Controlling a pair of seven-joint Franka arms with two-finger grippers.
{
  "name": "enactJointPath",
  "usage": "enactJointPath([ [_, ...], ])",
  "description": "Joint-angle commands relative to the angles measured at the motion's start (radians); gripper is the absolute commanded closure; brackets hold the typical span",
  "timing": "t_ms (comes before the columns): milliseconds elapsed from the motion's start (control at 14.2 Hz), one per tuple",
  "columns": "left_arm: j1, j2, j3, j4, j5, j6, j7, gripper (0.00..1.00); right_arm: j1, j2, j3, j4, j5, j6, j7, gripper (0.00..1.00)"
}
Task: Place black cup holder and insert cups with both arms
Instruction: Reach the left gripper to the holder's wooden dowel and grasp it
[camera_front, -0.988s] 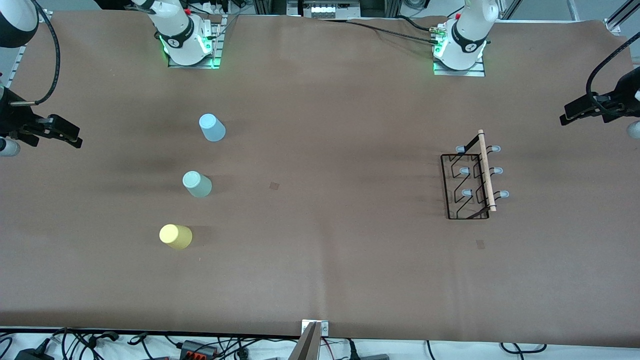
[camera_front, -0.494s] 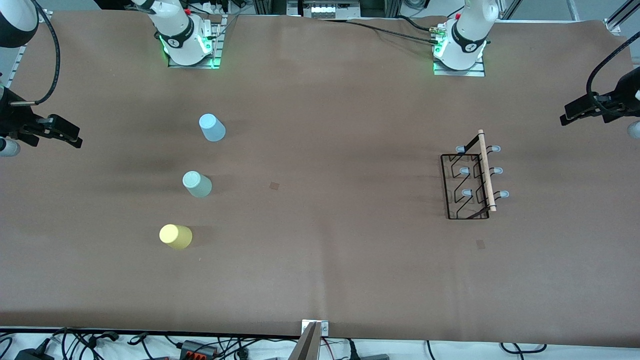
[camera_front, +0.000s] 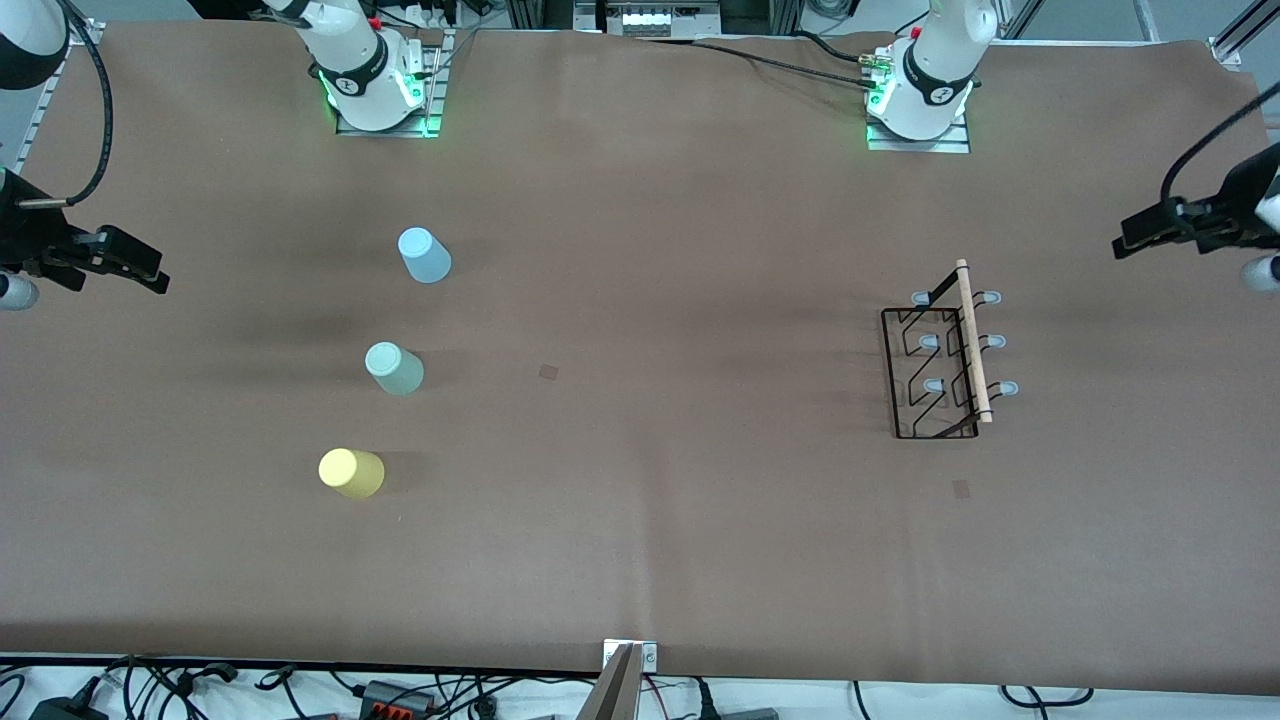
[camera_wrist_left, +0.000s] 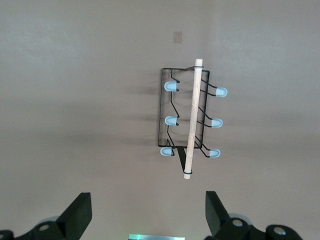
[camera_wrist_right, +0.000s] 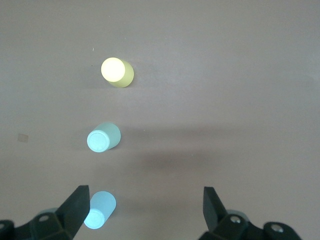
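Black cup holder (camera_front: 944, 352) stands on the worktop (camera_front: 680, 520) at the left arm's end, untouched. Blue cup (camera_front: 425, 255), mint cup (camera_front: 394, 368), yellow cup (camera_front: 351, 473) stand upturned opposite. Left hand (camera_wrist_left: 145, 217) and right hand (camera_wrist_right: 145, 215), both spread empty, have edged inward; approach barely begun.

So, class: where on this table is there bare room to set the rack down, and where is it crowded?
The widest bare stretch of the table lies between the three cups and the black cup holder. Another runs along the edge nearest the front camera. The light blue cup, mint cup and yellow cup line the right arm's end.
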Motion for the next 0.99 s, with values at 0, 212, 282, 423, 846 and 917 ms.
enactJointPath([
  [0, -0.017, 0.057, -0.003, -0.023, 0.002, 0.056, 0.012, 0.0, -0.01, -0.019, 0.004, -0.001, 0.019, -0.014, -0.03, 0.0],
  [212, -0.03, 0.051, -0.035, -0.184, 0.002, 0.24, 0.0, 0.0, -0.01, -0.02, 0.004, -0.003, 0.01, -0.01, -0.03, 0.0],
  [282, -0.031, 0.053, -0.058, -0.224, 0.002, 0.277, -0.008, 0.0, -0.01, -0.023, 0.004, -0.003, 0.009, -0.01, -0.032, 0.0],
  [423, -0.027, 0.045, -0.136, -0.301, 0.002, 0.34, -0.109, 0.0, -0.01, -0.025, 0.004, -0.001, 0.006, -0.014, -0.032, 0.0],
  [846, -0.03, 0.034, -0.184, -0.486, 0.042, 0.601, -0.152, 0.0, -0.008, -0.04, 0.003, -0.023, 0.009, -0.018, -0.029, 0.0],
  [917, -0.028, 0.033, -0.184, -0.502, 0.042, 0.617, -0.152, 0.0, -0.008, -0.042, 0.003, -0.03, 0.009, -0.005, -0.029, 0.0],
])
